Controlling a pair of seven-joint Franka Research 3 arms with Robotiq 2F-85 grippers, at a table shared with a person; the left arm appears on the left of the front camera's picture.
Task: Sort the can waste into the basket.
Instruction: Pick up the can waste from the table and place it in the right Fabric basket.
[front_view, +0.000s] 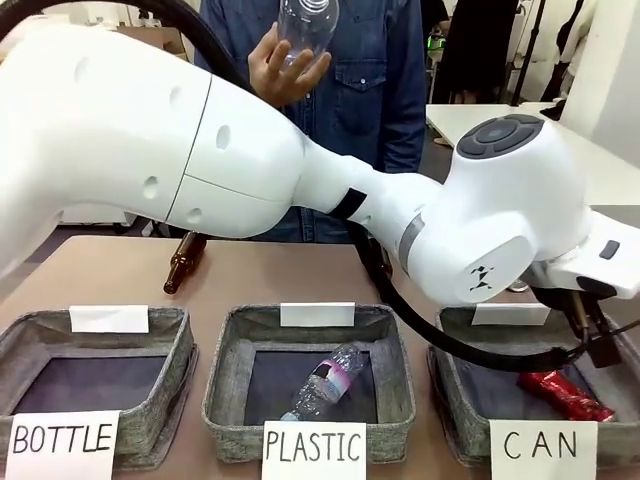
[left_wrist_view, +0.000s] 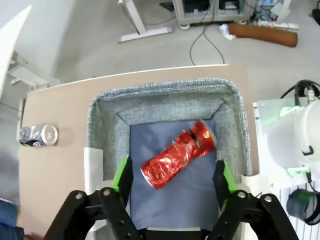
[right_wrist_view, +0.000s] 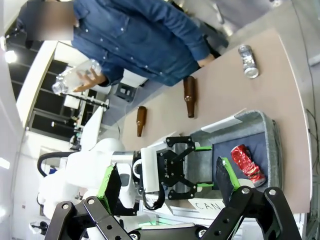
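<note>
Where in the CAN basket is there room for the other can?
Bare lining lies between the red can and the far wall of the basket, and on its other side, toward the left gripper. The middle is crowded: the can lies slantwise across it.

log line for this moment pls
left gripper: jaws open above basket | red can: lying in basket | second can: on table beside basket | right gripper: jaws open

Left hand (left_wrist_view: 173, 175) spread wide, pointing down (right hand (right_wrist_view: 167, 174) likewise agape)
</note>
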